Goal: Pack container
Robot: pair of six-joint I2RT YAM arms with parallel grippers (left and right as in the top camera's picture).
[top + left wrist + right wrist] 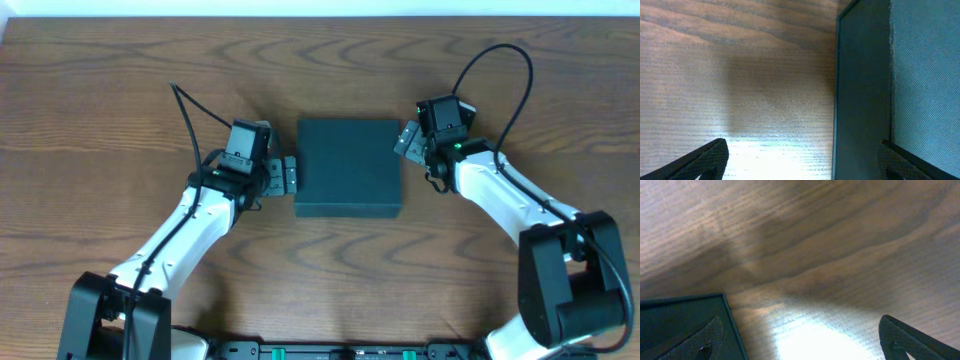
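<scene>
1. Find the wooden table (100, 90) filling the overhead view, its far edge along the top of the picture against a pale strip. Note the wood grain on every side of the container, widest toward the left and right ends.
2. Trace the left arm (180, 235) from the near-left base inward, and the right arm (500, 195) from the near-right base inward. White links, black joints. Note a stretch of wood between the two arms, on the near side of the container.
3. Locate the container (348, 165) at mid-table, between the two wrists: dark green, matte, squarish, top closed and flat, sides parallel to the table edges, near wall visible as a darker band.
4. Read the left gripper (288, 176) as spread wide and holding nothing, placed at the container's left edge. In the left wrist view, find one finger (705, 160) over wood and the other (912, 165) over the container (925, 75), with the left edge between them. Contact: cannot tell.
5. Read the right gripper (408, 140) as spread wide and holding nothing, placed at the far-right corner. In the right wrist view, find one finger (695, 340) over the container (680, 315) corner and the other (915, 340) over wood.
6. Note a black cable (510, 70) looping above the right wrist, toward the far edge
</scene>
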